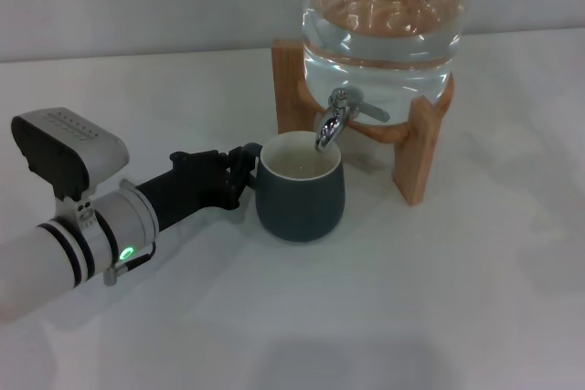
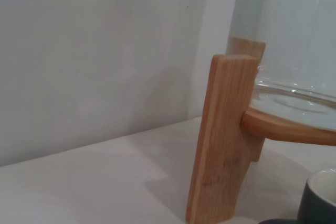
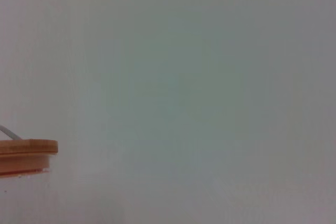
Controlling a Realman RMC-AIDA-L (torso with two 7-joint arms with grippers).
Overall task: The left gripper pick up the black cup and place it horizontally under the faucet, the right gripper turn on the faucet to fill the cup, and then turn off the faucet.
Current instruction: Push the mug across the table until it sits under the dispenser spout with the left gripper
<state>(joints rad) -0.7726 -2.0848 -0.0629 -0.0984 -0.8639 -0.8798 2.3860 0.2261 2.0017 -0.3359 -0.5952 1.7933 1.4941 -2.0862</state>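
Head view: the black cup (image 1: 300,191) stands upright on the white tabletop (image 1: 366,317), its cream mouth directly under the down-curved spout of the faucet (image 1: 335,119), so water would drop straight in. The left gripper (image 1: 239,171) reaches in from the robot's left, its black fingers (image 1: 245,156) at the cup's left side where a handle would sit; they look clamped there, probably to steady the cup for filling. The faucet's lever appears unturned and no stream is visible. The glass jar (image 1: 384,15), holding water, rests in a wooden stand (image 1: 416,157). The right gripper is not visible.

Left wrist view: a leg of the wooden stand (image 2: 220,140) fills the middle, with the jar's base to the right of it and a sliver of the cup's rim (image 2: 320,192) at one corner. A plain pale wall (image 2: 94,51) meets the tabletop behind.

Right wrist view: mostly blank pale wall (image 3: 184,77), with only a wooden edge (image 3: 26,156) showing, which suggests this arm is parked away from the faucet.
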